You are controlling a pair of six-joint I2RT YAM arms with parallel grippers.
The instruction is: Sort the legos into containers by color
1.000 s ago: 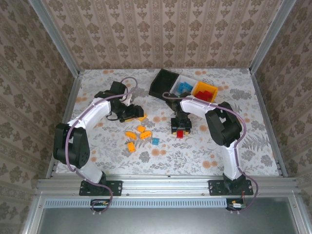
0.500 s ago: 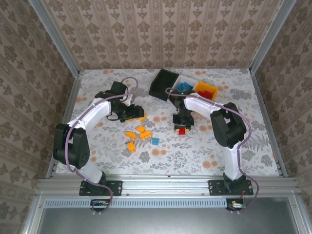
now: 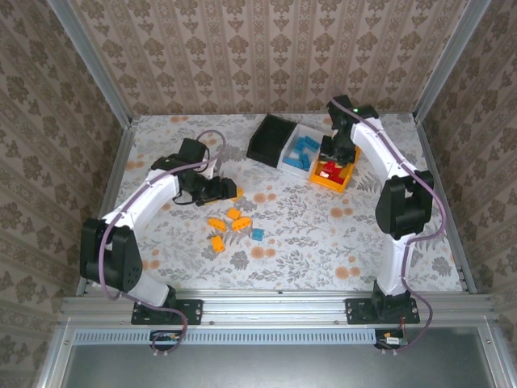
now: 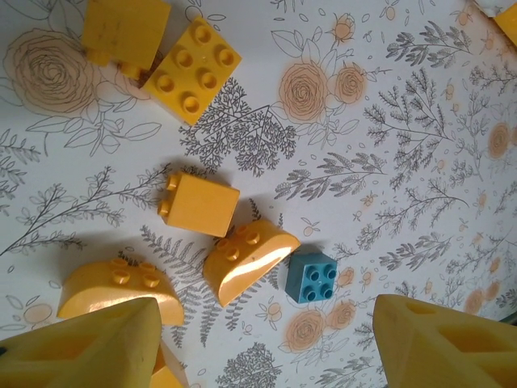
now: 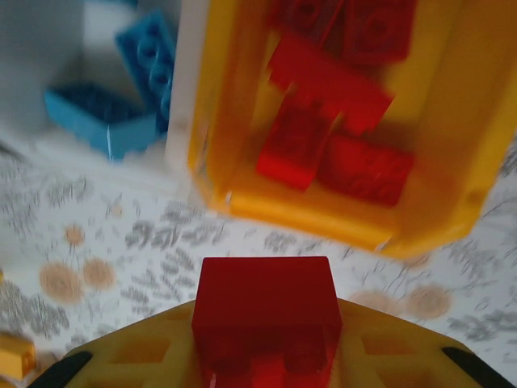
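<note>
Field notes, both arms.

The right arm is no longer working mid-desk, where it was 1 second ago. It is now reaching to the back, right of the middle. My right claw is hanging at the near side of the orange-yellow bin and clamping 1 red lego between both fingers. In the wrist view the brick is sitting just short of the bin's front wall, so nothing is being released yet.

Several red legos are already lying inside that bin. The white bin, touching its left side, is holding blue legos. The black bin is sitting left of the white one, and its inside is too dark to read.

The carry looks finished, and I am judging that only the drop remains for this brick. I should be easing a little further over the opening before letting go, or the brick could clip the rim and fall outside.

My left claw is hovering with its fingers spread wide and gripping nothing. Below it, at least 5 orange-yellow legos and 1 blue lego are lying loose on the desk, close together. I am seeing no red among them, so I judge the reds nearly done, with the orange-yellow batch waiting.
</note>
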